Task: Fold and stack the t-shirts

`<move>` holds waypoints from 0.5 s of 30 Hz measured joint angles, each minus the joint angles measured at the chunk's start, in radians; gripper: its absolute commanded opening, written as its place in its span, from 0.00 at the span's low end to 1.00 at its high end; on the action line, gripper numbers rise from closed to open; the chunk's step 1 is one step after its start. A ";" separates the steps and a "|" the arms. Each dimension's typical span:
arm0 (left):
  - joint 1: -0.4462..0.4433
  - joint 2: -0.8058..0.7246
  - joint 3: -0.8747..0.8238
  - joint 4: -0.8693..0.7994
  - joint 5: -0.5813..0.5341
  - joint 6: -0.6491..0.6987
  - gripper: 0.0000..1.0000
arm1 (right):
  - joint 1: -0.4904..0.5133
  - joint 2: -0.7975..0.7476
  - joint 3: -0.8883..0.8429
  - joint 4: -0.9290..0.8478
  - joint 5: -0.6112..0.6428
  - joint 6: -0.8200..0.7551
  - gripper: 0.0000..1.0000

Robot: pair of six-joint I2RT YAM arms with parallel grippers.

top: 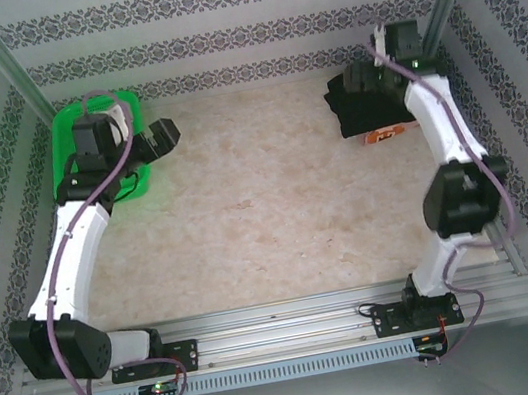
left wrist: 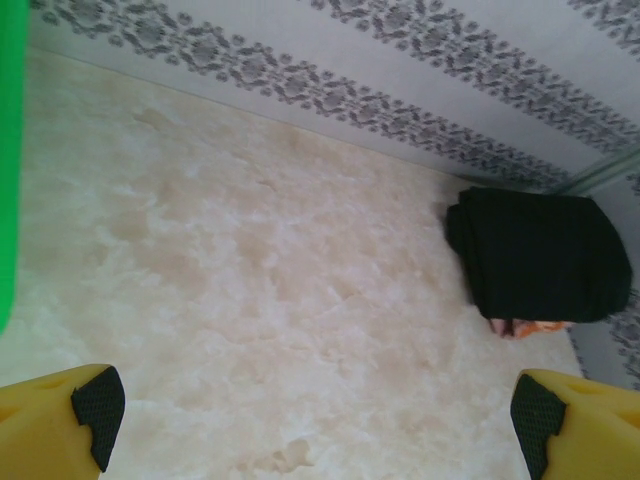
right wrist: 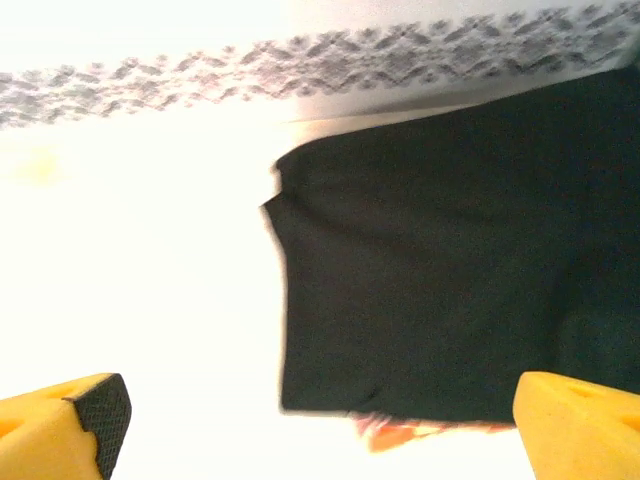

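A black t-shirt lies folded at the far right of the table, by the back wall. A pink and orange shirt edge pokes out from under its near side. My right gripper moves high above this stack, open, with nothing between its yellow fingers. Below them, the right wrist view takes in the black t-shirt and the pink edge. My left gripper is open and empty beside the basket at the far left. From the left wrist view the black t-shirt sits far across the table.
A green mesh basket stands at the back left under the left arm, its wall at that wrist view's left edge. Patterned walls close the table at the back and sides. Metal rails run along the near edge.
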 measured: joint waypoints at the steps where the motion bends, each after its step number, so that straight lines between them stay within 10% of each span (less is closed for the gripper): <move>1: 0.000 -0.020 -0.047 0.020 -0.025 0.003 1.00 | 0.016 -0.086 -0.134 0.056 -0.018 0.014 0.98; 9: 0.013 0.001 -0.417 0.259 -0.221 0.091 1.00 | 0.021 -0.409 -0.944 0.443 0.002 0.105 0.98; 15: 0.018 0.088 -0.682 0.648 -0.339 0.252 1.00 | 0.021 -0.338 -1.135 0.772 0.050 0.094 0.98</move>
